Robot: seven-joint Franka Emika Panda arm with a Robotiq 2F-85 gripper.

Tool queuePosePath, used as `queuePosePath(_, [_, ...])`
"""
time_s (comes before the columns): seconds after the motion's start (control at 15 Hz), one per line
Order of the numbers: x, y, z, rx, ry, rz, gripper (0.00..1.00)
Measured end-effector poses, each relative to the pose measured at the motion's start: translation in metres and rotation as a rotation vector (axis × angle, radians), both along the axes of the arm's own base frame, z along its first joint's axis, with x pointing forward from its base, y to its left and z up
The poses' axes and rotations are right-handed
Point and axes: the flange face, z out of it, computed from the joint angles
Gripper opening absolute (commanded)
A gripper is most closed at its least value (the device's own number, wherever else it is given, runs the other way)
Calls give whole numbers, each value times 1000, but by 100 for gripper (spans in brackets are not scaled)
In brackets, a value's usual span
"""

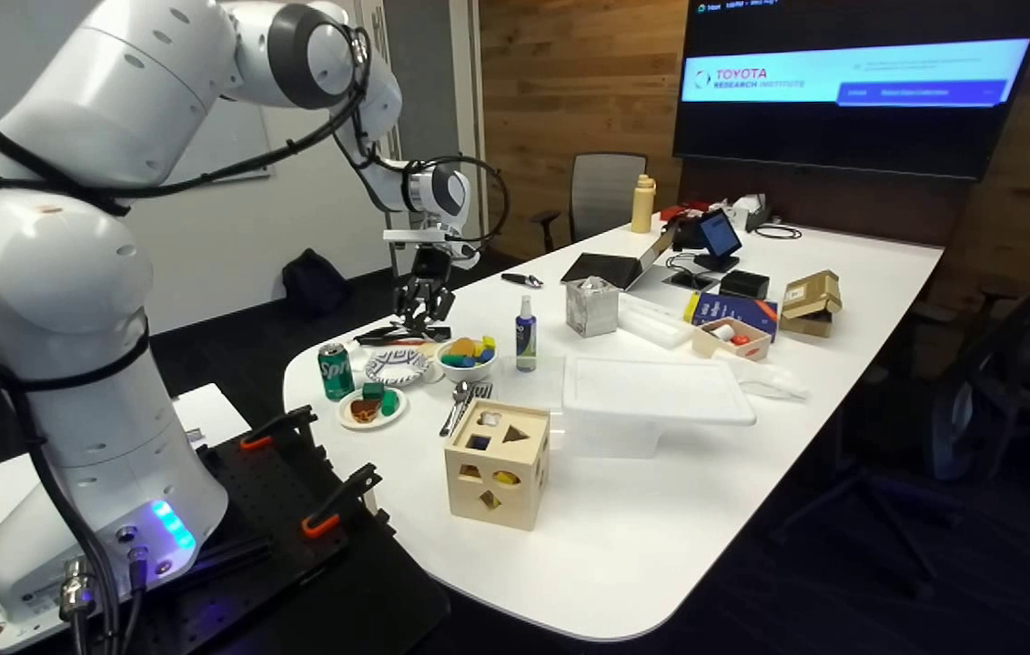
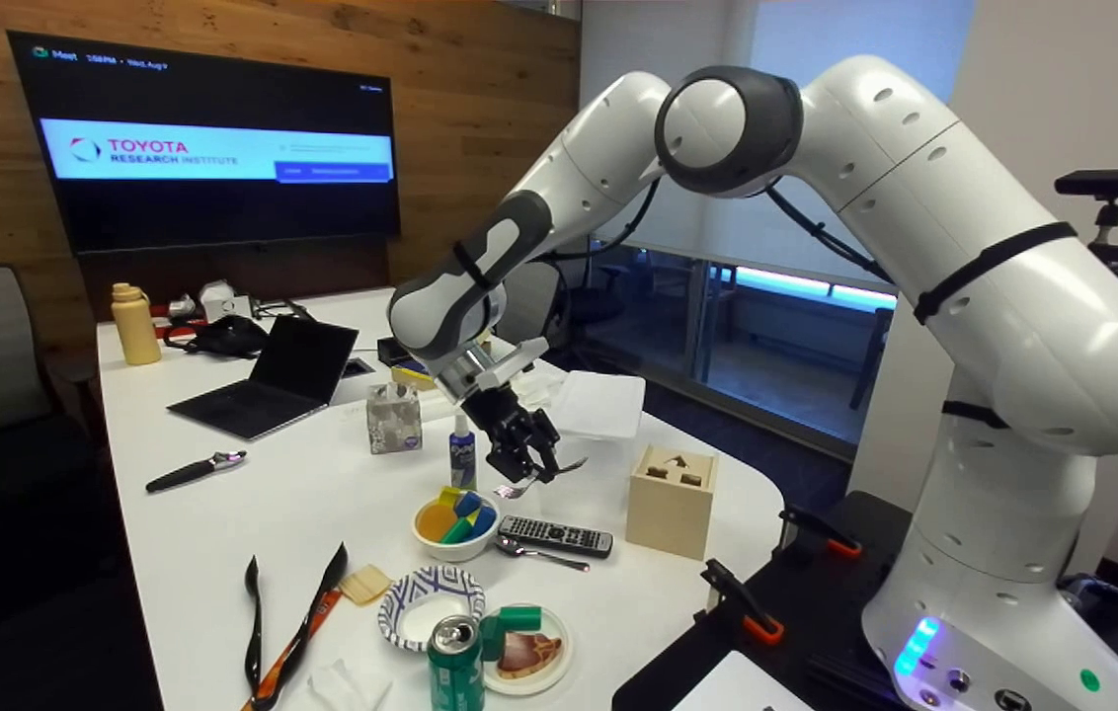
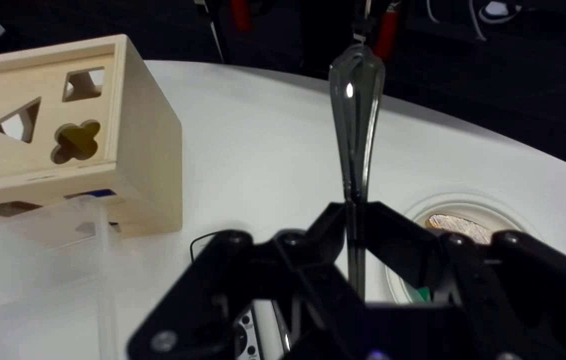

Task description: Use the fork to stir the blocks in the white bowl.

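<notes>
The white bowl (image 2: 450, 554) holds yellow, blue, green and orange blocks (image 2: 468, 515). Both exterior views show the bowl (image 1: 468, 374). In an exterior view my gripper (image 2: 543, 472) is shut on the fork (image 2: 513, 490), held above the table between the bowl and the wooden box. In the wrist view the gripper (image 3: 356, 215) pinches the fork's handle (image 3: 358, 100); the tines are hidden there and the bowl is out of view. An exterior view disagrees: it shows the gripper (image 1: 424, 318) behind the bowl and a remote and a spoon lying on the table.
A remote (image 2: 556, 535) and spoon (image 2: 544, 558) lie beside the bowl. A spray bottle (image 2: 462, 456) stands behind it. Nearby are a patterned bowl (image 2: 399, 620), a plate (image 2: 559, 664), a green can (image 2: 455, 671), tongs (image 2: 302, 632), a wooden box (image 2: 670, 513) and a clear bin (image 1: 610, 437).
</notes>
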Motion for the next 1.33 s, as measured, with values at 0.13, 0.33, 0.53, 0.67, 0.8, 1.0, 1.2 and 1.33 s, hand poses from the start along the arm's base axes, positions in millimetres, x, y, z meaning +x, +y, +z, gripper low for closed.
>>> queuePosePath(0.13, [9, 5, -17, -27, 39, 17, 5])
queuePosePath(0.33, [23, 14, -43, -68, 50, 55, 5])
queuePosePath(0.53, [39, 24, -60, -98, 28, 99, 5])
queuePosePath(0.67, [48, 29, -67, -115, 23, 116, 5])
queuePosePath(0.8, [53, 30, -73, -140, 32, 128, 5])
queuePosePath(1.0, [56, 30, -84, -206, 52, 134, 5])
queuePosePath(1.2, [52, 31, -97, -269, 80, 162, 5])
queuePosePath(1.33, [48, 34, -106, -283, 92, 195, 5])
